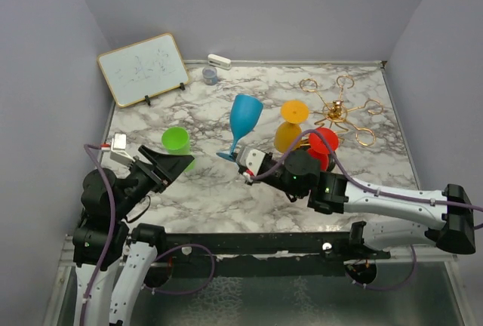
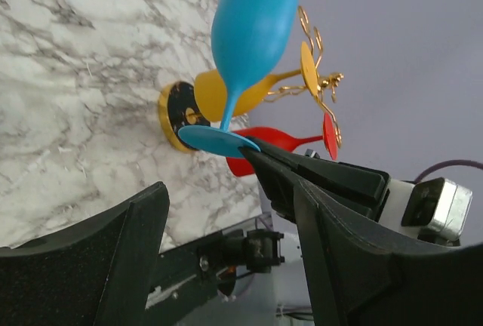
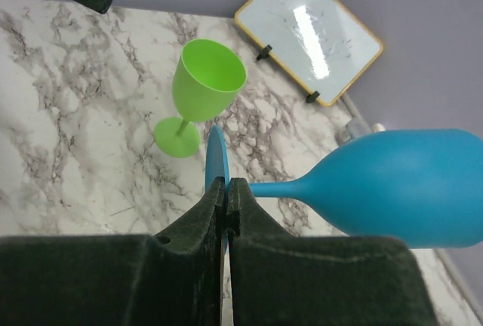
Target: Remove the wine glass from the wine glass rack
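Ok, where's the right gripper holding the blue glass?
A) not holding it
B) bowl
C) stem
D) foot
D: the right wrist view shows the right gripper shut on the thin edge of the foot of the blue glass, with stem and bowl free.

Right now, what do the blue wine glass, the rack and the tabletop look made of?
Blue wine glass: probably plastic. It is opaque, evenly coloured, with a soft satin sheen and no see-through.
Rack: metal wire with a polished gold finish. The thin loops glint.
Tabletop: white marble look with grey veining. Real stone or printed laminate, cannot tell.
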Available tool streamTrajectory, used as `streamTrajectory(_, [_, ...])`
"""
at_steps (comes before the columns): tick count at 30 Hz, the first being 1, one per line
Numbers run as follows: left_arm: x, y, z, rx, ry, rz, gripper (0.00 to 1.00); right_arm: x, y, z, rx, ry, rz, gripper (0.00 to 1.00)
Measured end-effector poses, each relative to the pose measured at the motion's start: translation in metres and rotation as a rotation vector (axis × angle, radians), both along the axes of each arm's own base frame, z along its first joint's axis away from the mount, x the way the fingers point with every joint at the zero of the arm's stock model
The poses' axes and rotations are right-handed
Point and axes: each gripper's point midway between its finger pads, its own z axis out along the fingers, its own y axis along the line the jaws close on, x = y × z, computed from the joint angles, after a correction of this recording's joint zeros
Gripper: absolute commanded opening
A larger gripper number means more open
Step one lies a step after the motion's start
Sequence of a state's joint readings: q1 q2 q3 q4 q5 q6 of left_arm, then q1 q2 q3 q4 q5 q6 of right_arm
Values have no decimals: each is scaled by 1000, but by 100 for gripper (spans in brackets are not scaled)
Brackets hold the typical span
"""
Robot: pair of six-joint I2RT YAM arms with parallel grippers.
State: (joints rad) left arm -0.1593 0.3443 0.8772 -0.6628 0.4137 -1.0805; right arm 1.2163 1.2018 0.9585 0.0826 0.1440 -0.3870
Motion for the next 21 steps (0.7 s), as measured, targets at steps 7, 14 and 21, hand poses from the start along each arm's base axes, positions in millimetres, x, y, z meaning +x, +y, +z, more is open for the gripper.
streamTrajectory(7, [-14,-15,-24,-129,111,-84,70,-28,-4,-8,68,-209,64,1])
streamTrajectory(14, [-14,-21,-34,-188,158,-107,70,-58,10,-8,109,-371,123,1])
streamTrajectory(21, [-14,-23,-37,-206,177,-121,69,-73,27,-5,126,-480,117,1])
